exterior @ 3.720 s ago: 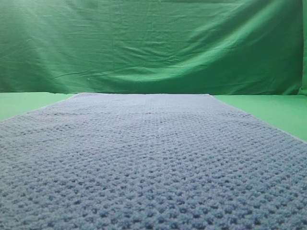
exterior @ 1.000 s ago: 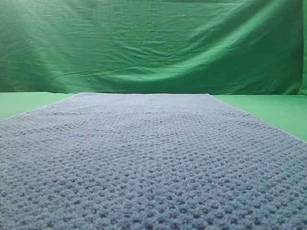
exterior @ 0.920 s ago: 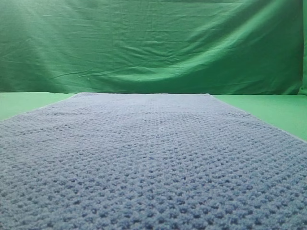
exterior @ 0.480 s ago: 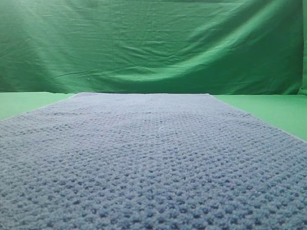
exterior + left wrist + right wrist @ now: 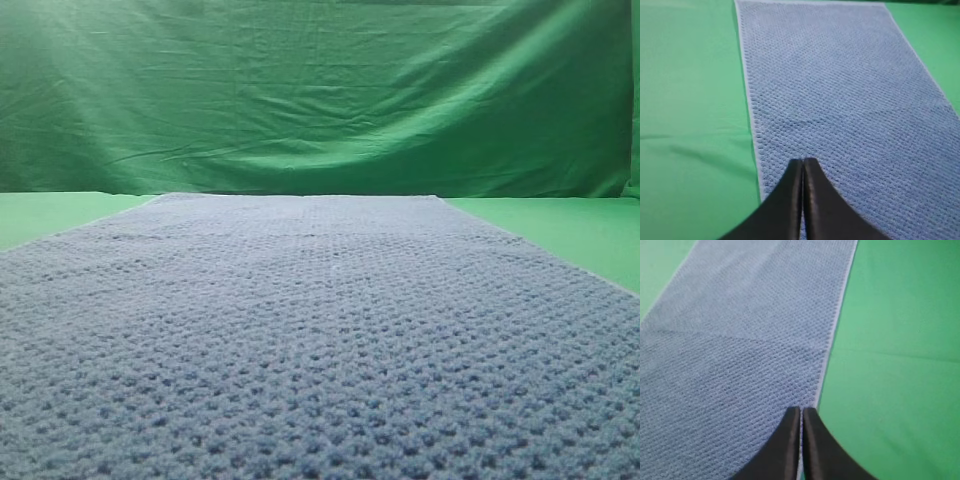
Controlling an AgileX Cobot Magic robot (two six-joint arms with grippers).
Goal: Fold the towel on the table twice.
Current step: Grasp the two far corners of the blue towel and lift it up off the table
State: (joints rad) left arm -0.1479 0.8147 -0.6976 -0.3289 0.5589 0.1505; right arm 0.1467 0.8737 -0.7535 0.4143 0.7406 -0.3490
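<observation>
The blue-grey waffle-weave towel point(image 5: 320, 330) lies spread flat on the bright green table point(image 5: 560, 225), running away from the camera to a straight far edge. In the left wrist view the towel point(image 5: 840, 100) fills the right side, and my left gripper point(image 5: 803, 162) hovers shut over its near left hem with nothing between the fingers. In the right wrist view the towel point(image 5: 750, 340) fills the left side, and my right gripper point(image 5: 801, 411) is shut and empty above its near right hem. Neither gripper shows in the exterior high view.
A wrinkled green backdrop cloth point(image 5: 320, 95) hangs behind the table. Bare green table top lies left of the towel point(image 5: 690, 100) and right of it point(image 5: 900, 340). A faint seam crosses the table surface on both sides.
</observation>
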